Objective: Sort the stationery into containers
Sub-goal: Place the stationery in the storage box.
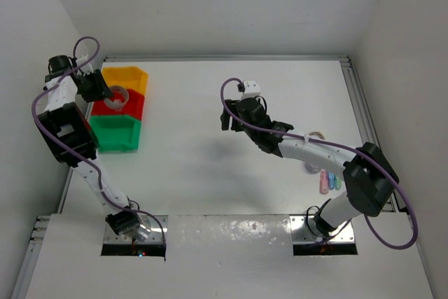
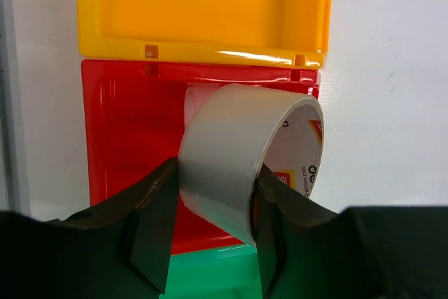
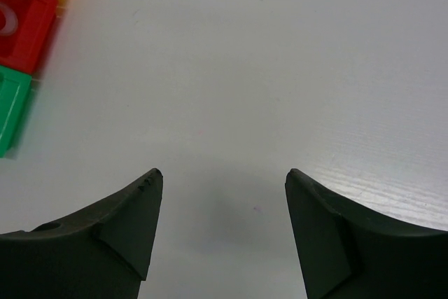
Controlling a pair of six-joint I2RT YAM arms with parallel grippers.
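Sorting, early stage: left pincer [image 2: 213, 197] clamped on white tape roll [image 2: 231, 152] over red bin [image 2: 126, 124], table [image 1: 210, 173] 10 o'clock, unreleased; right pincer [image 3: 222, 173] spread, empty; pastel sticks [image 1: 327, 181], possibly a beige roll [image 1: 317, 135], unsorted near 4 o'clock.

I see white tape roll [image 2: 231, 152] on edge in left gripper [image 2: 215, 194] above red bin [image 2: 126, 124] | yellow bin [image 2: 203, 5], green bin [image 1: 115, 134] flank it | pastel sticks [image 1: 327, 181] lie far right

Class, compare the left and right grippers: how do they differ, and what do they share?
The left gripper is shut on a white tape roll; the right gripper holds nothing, jaws open. The left gripper hangs over the red bin; the right gripper over bare table. Both are dark and two-fingered.
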